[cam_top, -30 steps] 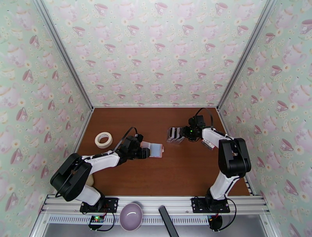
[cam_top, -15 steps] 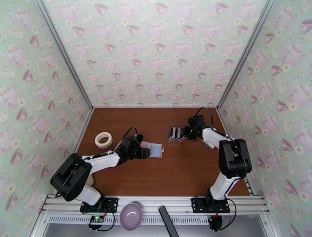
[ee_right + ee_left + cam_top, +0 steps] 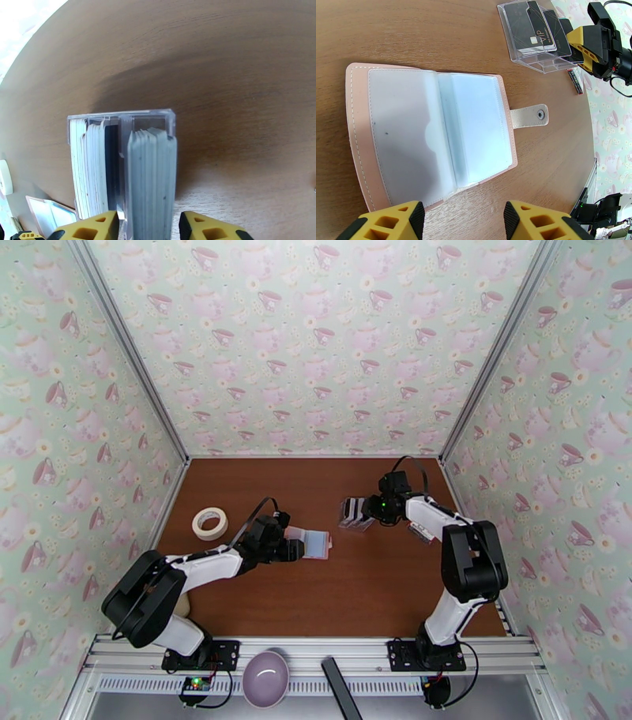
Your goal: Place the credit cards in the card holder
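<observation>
Your right gripper, jaws apart, straddles the upright credit cards right of centre on the surface, while the open card holder lies leftward at your left gripper, likewise spread.

This is a robotics test cell in a lab, not a lived-in room. A left arm and a right arm, both white and black, are bolted to a slotted aluminium rail at the near edge of a brown wood-grain counter, with cables and a lit board at their bases. Aluminium posts frame flat wall panels papered in a teacup-and-teapot print, boxing the counter in like a booth, while a roll of tape and a purple bowl lie about as loose props.
</observation>
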